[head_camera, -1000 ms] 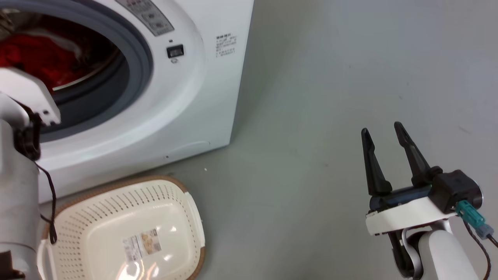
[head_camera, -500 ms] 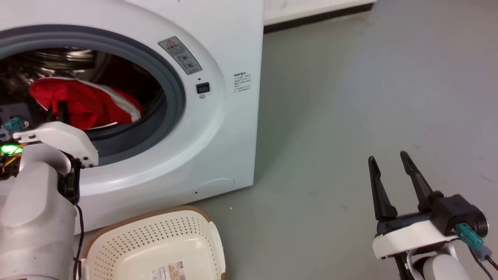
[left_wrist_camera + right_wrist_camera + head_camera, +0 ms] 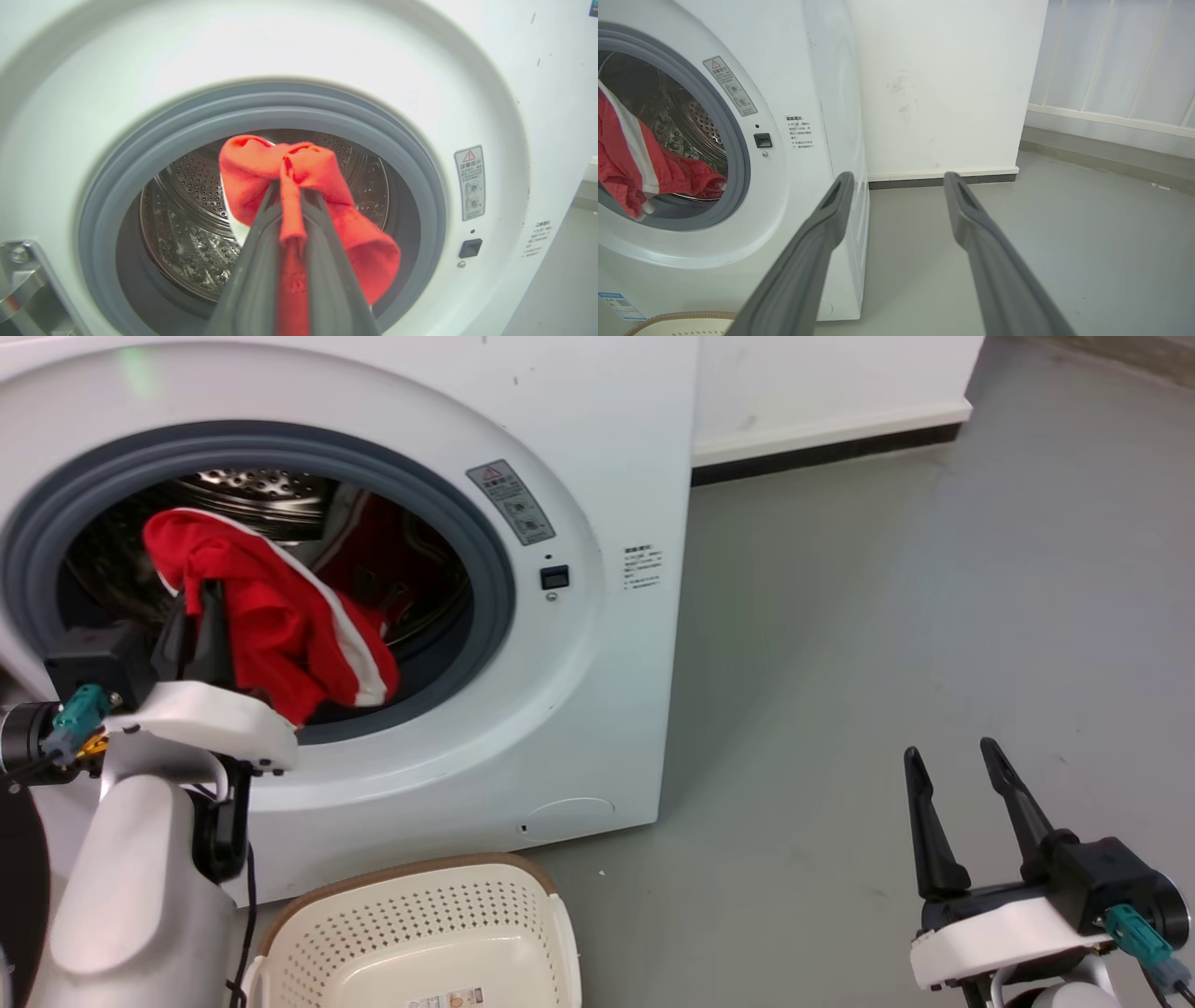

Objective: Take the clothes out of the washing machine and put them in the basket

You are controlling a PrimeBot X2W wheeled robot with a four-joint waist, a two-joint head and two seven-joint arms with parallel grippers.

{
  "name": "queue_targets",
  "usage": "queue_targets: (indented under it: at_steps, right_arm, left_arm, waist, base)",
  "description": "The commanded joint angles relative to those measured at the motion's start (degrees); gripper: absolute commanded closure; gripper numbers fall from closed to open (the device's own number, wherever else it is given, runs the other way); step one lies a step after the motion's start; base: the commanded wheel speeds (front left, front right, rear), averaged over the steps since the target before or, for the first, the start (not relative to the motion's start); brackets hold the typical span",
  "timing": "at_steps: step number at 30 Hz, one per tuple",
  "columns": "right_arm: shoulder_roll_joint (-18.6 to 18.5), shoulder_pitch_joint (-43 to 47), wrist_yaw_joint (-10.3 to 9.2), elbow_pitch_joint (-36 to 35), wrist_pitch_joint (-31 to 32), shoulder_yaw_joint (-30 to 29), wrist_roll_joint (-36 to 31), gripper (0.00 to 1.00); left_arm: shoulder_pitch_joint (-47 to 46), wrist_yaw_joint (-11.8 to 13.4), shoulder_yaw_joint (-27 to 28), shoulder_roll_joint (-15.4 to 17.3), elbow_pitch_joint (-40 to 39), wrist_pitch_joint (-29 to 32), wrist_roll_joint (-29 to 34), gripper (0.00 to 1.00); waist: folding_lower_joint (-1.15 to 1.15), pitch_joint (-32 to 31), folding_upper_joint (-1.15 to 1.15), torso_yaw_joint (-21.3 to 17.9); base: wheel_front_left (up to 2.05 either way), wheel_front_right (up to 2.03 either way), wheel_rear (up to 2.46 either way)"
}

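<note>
The white washing machine [image 3: 579, 709] stands with its round grey-ringed opening facing me. My left gripper [image 3: 201, 602] is at the mouth of the drum, shut on a red garment with white trim [image 3: 280, 625] that hangs down over the door ring. In the left wrist view the garment [image 3: 327, 186] is bunched around and pinched between the closed fingers of that gripper [image 3: 290, 186]. More red clothes [image 3: 383, 555] lie deeper in the steel drum. The cream basket [image 3: 373, 943] sits on the floor below the opening. My right gripper [image 3: 948, 749] hangs open and empty over the floor at the lower right.
Grey floor [image 3: 840, 663] stretches to the right of the machine. A white wall with a dark baseboard [image 3: 822, 448] runs behind it. White panelling [image 3: 1111, 70] shows further right in the right wrist view. A metal hinge [image 3: 18, 275] sits left of the opening.
The head camera has tilted up, showing more of the machine and less of the basket. My left gripper has drawn the red garment from inside the drum out to its mouth.
</note>
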Motion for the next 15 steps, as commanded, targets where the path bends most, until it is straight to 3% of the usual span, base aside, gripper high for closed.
queue_targets:
  at_steps: [1, 9, 15]
  right_arm:
    - [0.1, 0.9, -0.04, -0.2, 0.1, -0.2, -0.5, 0.0]
    - [0.1, 1.8, -0.04, -1.7, 1.2, -0.5, -1.2, 0.0]
    - [0.1, 1.5, -0.04, -2.7, 1.8, -0.4, -1.6, 0.0]
  left_arm:
    - [1.9, 0.6, -0.1, -0.4, -3.3, 0.4, 0.2, 1.0]
    - [13.9, 4.3, -0.8, -1.4, -25.0, 6.5, 0.1, 1.0]
    - [23.1, 6.9, -1.2, -3.4, -33.4, 9.2, -0.7, 1.0]
  waist:
    - [0.01, -0.8, 0.0, 1.1]
    - [0.01, -1.1, 0.0, 3.6]
    - [0.01, 0.4, 0.0, 5.0]
  base:
    - [0.0, 0.0, 0.0]
    - [0.0, 0.0, 0.0]
    - [0.0, 0.0, 0.0]
